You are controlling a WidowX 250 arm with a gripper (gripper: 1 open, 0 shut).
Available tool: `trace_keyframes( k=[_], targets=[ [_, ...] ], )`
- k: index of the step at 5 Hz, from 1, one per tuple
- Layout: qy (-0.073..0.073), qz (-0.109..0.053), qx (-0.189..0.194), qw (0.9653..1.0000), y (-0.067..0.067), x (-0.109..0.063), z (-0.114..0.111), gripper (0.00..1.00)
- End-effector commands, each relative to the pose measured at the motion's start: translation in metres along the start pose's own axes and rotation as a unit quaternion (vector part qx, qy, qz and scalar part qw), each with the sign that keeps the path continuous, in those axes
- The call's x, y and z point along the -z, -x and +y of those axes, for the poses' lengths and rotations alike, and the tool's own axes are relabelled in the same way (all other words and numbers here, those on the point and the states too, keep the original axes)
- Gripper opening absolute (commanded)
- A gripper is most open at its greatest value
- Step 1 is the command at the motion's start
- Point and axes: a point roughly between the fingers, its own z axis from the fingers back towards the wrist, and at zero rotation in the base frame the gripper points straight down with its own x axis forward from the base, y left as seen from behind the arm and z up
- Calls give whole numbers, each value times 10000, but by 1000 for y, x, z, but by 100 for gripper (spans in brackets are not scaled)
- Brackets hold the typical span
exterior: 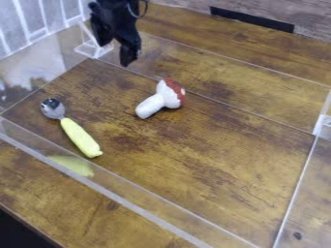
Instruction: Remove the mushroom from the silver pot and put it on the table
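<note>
Mushroom: on table, well apart from gripper, jaws apart, empty; lies diagonally, cap upper-right.

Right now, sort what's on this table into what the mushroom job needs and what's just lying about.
Job:
- small toy mushroom with white stem and red-brown cap, lying on its side
- brown wooden plank table
- black gripper, open, holding nothing

Lying about:
- silver spoon with a long yellow corn-like handle

No silver pot is recognisable.
</note>
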Motion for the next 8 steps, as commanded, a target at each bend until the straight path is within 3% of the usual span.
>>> trace_keyframes(
  k=[1, 2, 4, 6, 8],
  targets=[
    [-300, -431, -332, 9981, -15, -56, 34, 100],
    [-324, -406, -493, 9974, -12, -52, 40, 100],
    [-338, -177, -668, 9970, 8, -36, 43, 100],
    [-286, -92, -628, 9976, 10, -16, 58, 100],
    [-379, 109, -1003, 9942, 9, -7, 67, 100]
  ],
)
